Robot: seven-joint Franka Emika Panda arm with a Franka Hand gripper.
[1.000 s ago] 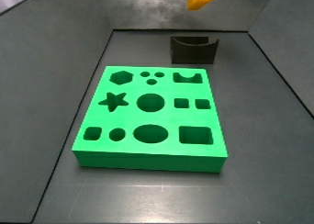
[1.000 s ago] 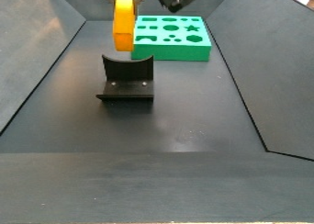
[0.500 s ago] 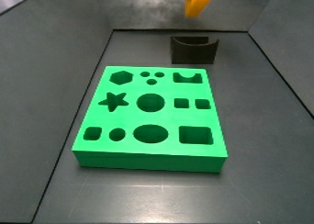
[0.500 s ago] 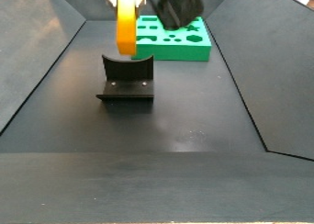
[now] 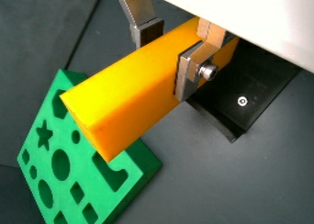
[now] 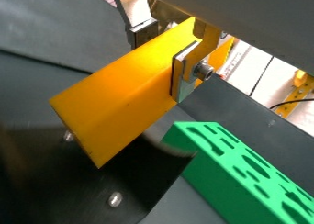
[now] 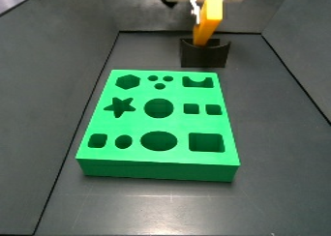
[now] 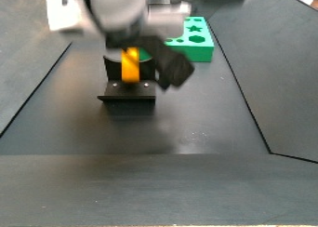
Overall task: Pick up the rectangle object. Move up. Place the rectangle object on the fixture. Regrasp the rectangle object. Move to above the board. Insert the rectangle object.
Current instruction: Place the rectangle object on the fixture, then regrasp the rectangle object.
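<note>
— What do your wrist views show?

— In both wrist views my gripper (image 5: 170,46) is clamped on the rectangle object (image 5: 128,92), silver fingers (image 5: 193,68) pressing its long sides. Behind it in a wrist view lies the dark fixture (image 5: 252,95), and the board (image 5: 76,167) sits off by the block's free end. In a wrist view the board (image 6: 245,177) shows as a green corner just past the orange block (image 6: 125,97), with my gripper (image 6: 168,46) near the block's far end.

— And from the side?

— In a side view my gripper (image 7: 207,0) holds the rectangle object (image 7: 204,28) upright, its lower end at the fixture (image 7: 204,53), which stands just behind the board (image 7: 159,125) on the dark grey worktop (image 7: 285,172). In a side view my blurred gripper (image 8: 139,31) hangs over the fixture (image 8: 126,89), the block (image 8: 132,65) down in it; the board (image 8: 194,40) lies beyond. Dark walls enclose the worktop.
</note>
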